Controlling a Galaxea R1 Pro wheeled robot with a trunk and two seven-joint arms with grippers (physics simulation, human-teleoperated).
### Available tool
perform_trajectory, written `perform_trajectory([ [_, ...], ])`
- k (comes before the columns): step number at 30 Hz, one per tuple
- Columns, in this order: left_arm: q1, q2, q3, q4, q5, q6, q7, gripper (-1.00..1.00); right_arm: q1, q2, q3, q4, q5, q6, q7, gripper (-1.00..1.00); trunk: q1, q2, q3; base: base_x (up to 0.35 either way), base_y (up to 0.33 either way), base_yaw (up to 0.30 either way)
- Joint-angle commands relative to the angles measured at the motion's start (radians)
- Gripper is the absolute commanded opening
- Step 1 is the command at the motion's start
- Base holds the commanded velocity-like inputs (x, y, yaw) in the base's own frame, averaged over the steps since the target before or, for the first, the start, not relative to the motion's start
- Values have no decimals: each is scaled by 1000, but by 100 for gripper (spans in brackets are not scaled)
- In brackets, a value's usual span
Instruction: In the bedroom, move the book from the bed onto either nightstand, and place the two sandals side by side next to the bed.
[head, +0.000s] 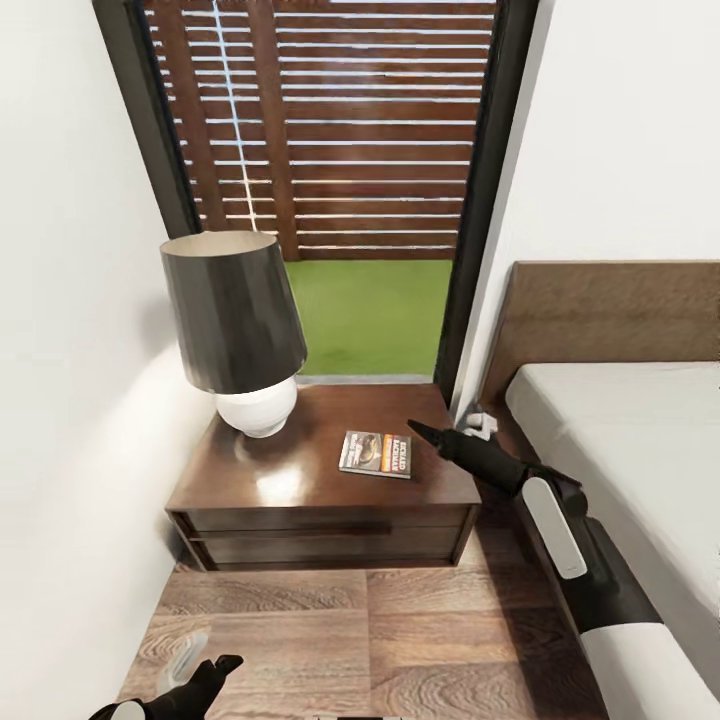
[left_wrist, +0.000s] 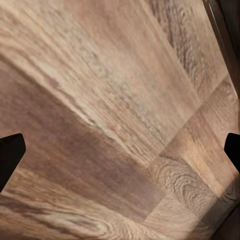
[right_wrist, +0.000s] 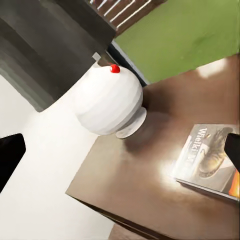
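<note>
Book (head: 375, 453) lies flat on the nightstand (head: 300, 485), right of centre on the glossy dark top, cover up, orange-tan picture and white lettering visible. In the right wrist view the book (right_wrist: 210, 160) sits near the top's edge, apart from the lamp base.

Table lamp on the same top, far-left part: white ribbed base (head: 257, 405), dark grey shade (head: 232, 308). The right wrist view shows a small red dot on the base (right_wrist: 107, 102). Lamp and book well apart.

Right gripper (head: 425, 433) hangs just right of the book, over the nightstand's right edge, not touching the book. Jaws apart: the 2 dark fingertips (right_wrist: 10, 157) sit at opposite edges of the right wrist view, nothing between them.

Left gripper (head: 205, 670) is low at near left, over the wood-plank floor (head: 400, 640). Jaws apart, with only floor planks between the fingertips (left_wrist: 10, 155) in the left wrist view.

Bed (head: 640, 440) at right: pale mattress, dark brown headboard. Window (head: 330, 190) behind the nightstand shows slatted fence and grass.
</note>
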Motion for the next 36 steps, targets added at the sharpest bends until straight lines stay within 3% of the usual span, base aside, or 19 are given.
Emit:
perform_trajectory([
  [1,0,0,2,-1,7,5,5,100,16,0,1,-34,8,2,-7,100,-1,0,3,0,0,0],
  [7,1,0,3,0,6,5,7,100,55,1,1,-148,62,8,-22,100,-3,1,26,0,0,0],
  [14,1,0,3,2,5,5,8,100,132,5,2,-296,89,12,-28,100,-6,3,53,0,0,0],
  [24,1,0,3,3,4,5,10,100,144,5,5,-313,92,12,-36,100,-11,5,93,0,0,0],
  [29,1,0,3,5,3,5,11,100,144,9,17,-314,150,9,-35,100,-13,7,112,0,0,0],
  [36,1,0,3,5,3,5,11,100,144,3,18,-314,171,2,-31,100,-36,48,135,0,0,0],
])
